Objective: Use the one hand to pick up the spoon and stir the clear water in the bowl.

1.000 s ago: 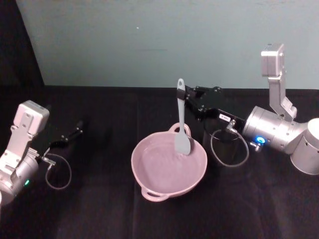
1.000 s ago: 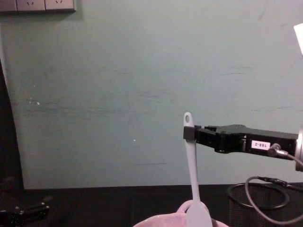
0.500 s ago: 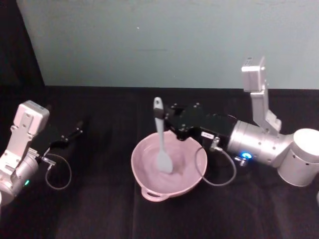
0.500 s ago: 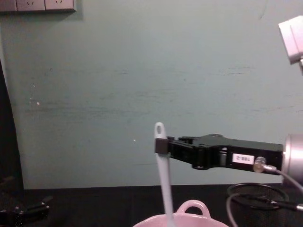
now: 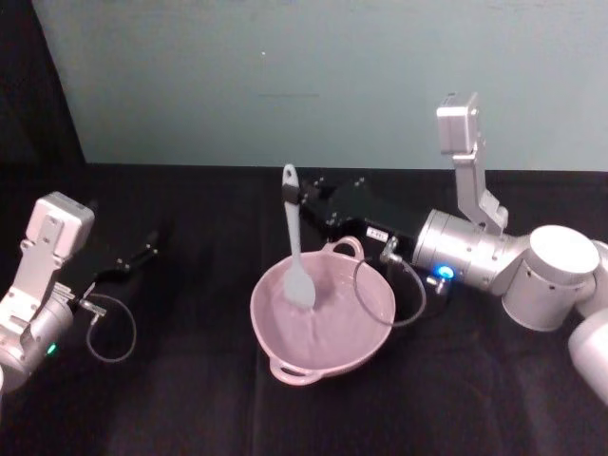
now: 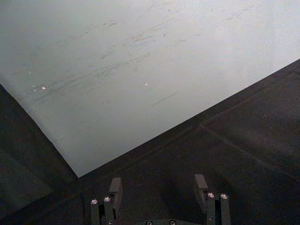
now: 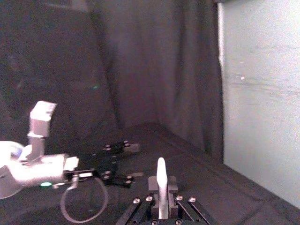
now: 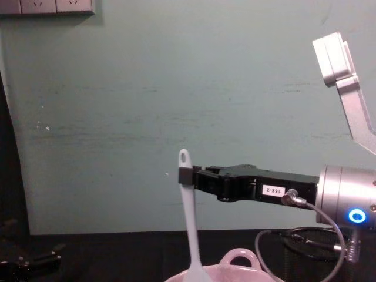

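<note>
The right hand [image 5: 302,198] reaches in from the right, its fingers clamped on the top of the white spoon [image 5: 295,249]. That lets the spoon hang straight down with its flat blade dipped in the water of the pink bowl [image 5: 263,328], in the middle of the bench [image 5: 190,408]. Holding it up high likely keeps the hand dry, and the left hand [image 5: 144,255] rests far to the left with its fingers apart.
</note>
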